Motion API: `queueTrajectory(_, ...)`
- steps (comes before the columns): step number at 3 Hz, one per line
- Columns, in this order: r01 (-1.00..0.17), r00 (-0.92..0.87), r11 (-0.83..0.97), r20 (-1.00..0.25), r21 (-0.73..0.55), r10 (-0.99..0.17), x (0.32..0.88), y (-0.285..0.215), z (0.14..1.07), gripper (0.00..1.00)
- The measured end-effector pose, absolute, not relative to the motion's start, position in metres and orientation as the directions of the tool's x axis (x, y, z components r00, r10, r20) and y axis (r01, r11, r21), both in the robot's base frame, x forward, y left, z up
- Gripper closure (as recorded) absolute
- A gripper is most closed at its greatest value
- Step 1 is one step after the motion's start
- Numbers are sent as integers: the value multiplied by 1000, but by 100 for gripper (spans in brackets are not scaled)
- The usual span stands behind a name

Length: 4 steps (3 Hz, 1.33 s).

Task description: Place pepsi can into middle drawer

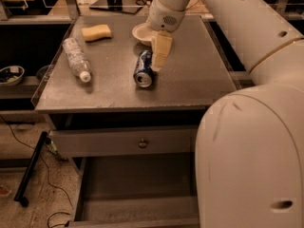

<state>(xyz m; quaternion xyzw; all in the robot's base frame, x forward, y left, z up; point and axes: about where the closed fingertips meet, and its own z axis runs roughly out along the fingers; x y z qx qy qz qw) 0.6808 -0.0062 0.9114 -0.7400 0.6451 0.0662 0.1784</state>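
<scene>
On tabletop (194, 75), pepsi can (144, 69) lies lengthwise toward camera; gripper (159, 61) above, near it.

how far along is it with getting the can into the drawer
Done: the drawer is open, floor bare. In hand: the gripper is still well above the tabletop, near the can, which lies on its side on the tabletop, not yet lifted. Left: grasp it, carry it, set it in the drawer.
</scene>
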Motion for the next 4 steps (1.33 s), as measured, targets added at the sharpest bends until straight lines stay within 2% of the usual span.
queueTrajectory(2, -994, 99, -75, -362, -80, -927, 674, 7, 881, 0)
queueTrajectory(4, -995, 99, -79, -395, -68, -913, 682, 16, 867, 0)
